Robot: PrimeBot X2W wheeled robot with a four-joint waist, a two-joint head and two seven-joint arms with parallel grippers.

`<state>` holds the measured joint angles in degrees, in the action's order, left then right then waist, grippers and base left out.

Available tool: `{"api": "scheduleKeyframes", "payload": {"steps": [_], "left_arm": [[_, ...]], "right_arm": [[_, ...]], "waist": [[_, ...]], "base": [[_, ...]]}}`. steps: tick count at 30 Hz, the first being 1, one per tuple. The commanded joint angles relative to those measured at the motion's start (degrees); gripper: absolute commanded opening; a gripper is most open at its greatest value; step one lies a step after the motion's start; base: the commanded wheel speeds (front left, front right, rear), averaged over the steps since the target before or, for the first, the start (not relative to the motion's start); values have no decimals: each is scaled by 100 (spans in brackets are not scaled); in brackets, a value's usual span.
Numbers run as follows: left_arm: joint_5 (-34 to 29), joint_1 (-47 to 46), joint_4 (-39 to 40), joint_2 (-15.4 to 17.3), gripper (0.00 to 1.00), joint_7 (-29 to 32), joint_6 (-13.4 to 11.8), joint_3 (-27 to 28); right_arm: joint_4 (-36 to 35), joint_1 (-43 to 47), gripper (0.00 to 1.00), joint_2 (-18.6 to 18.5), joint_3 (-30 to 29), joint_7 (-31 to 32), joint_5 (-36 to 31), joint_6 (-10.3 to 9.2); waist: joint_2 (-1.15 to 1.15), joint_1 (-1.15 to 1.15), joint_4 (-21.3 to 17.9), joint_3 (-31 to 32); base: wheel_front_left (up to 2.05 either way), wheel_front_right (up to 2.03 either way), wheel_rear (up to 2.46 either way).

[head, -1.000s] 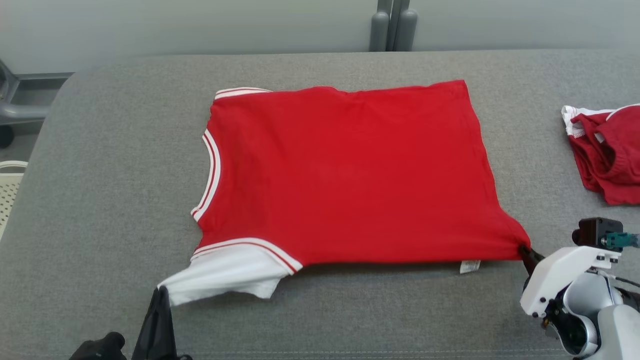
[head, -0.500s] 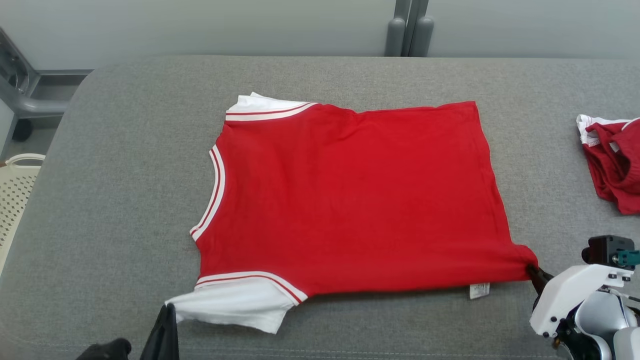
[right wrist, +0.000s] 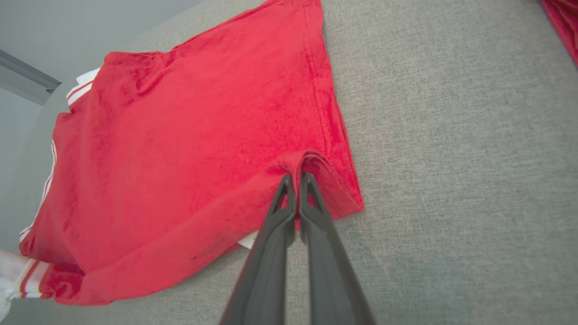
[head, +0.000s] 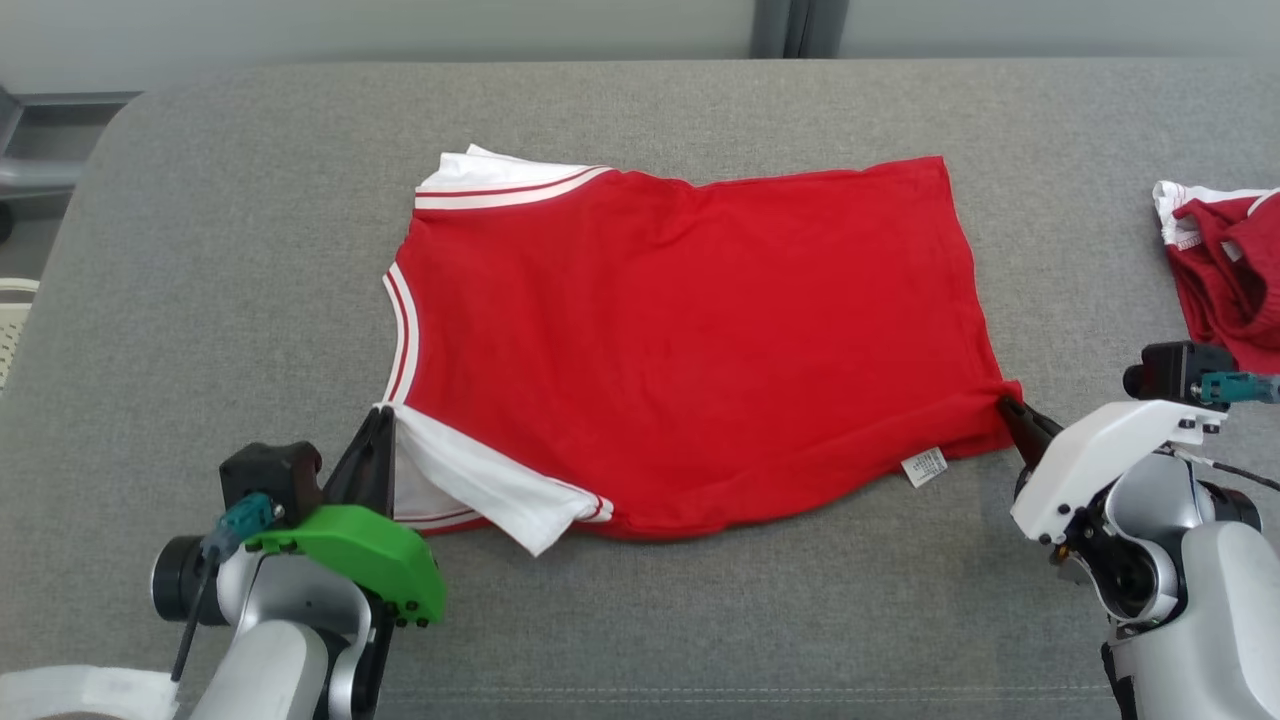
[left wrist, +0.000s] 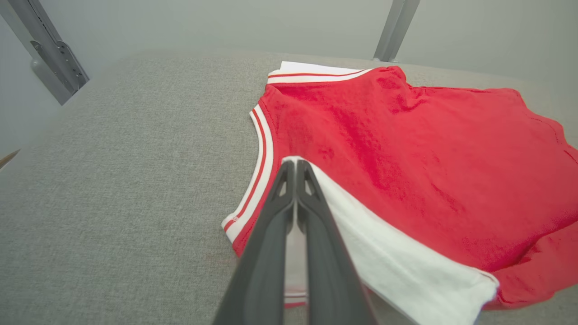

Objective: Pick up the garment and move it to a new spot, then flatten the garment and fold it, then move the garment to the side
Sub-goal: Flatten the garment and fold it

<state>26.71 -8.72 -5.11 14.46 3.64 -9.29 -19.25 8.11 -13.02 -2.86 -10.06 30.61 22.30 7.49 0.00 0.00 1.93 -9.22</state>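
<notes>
1. The left gripper (head: pixel 385 425) was closed. Its two dark fingers pinched the edge of the white sleeve (head: pixel 480 480), which lay turned over onto the near shoulder of the shirt.
2. The right gripper (head: pixel 1005 405) was closed as well. It pinched the near hem corner, and the cloth puckered around its tips.
3. The red shirt (head: pixel 680 340) lay in the middle of the grey padded table (head: pixel 200 250), with the neck to the robot's left and the hem to its right. The near edge was wrinkled between the two grippers.
4. A white label (head: pixel 924 466) stuck out from under that edge, near the right gripper.
5. The other sleeve (head: pixel 480 170) peeked out at the far left corner.
6. A second garment (head: pixel 1225 300), red with white trim, lay crumpled at the table's right edge, well apart from the shirt.
7. A metal post (head: pixel 795 25) stood behind the table.
8. Half a second earlier the near sleeve had been spread outward, flat on the table, with the left gripper at its tip. The near edge had then run straight. The right gripper had kept the same corner, and the head camera had shifted.
</notes>
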Motion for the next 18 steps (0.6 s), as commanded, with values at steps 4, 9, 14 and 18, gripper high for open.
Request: {"api": "scheduleKeyframes", "payload": {"steps": [4, 9, 14, 18], "left_arm": [[-94, -731, -496, -32, 0, 60, 115, -42], [-160, -1408, -1080, -59, 0, -14, 162, -37], [-170, -1791, -1459, -80, 0, -171, 161, 27], [-137, -1975, -1677, -101, 0, -312, 67, 130]], "right_arm": [[322, -477, 0, -12, 102, -48, -49, -1], [752, -1001, 0, -11, 171, -184, -54, -1], [1066, -1355, 0, -10, 252, -381, -74, -1], [1268, -1571, 0, -9, 331, -606, 29, -1]], "waist": [[0, 0, -137, -347], [0, 0, -212, -608], [0, 0, -247, -769], [0, 0, -259, -848]], "base": [[0, 0, 0], [0, 0, 0], [0, 0, 0], [0, 0, 0]]}}
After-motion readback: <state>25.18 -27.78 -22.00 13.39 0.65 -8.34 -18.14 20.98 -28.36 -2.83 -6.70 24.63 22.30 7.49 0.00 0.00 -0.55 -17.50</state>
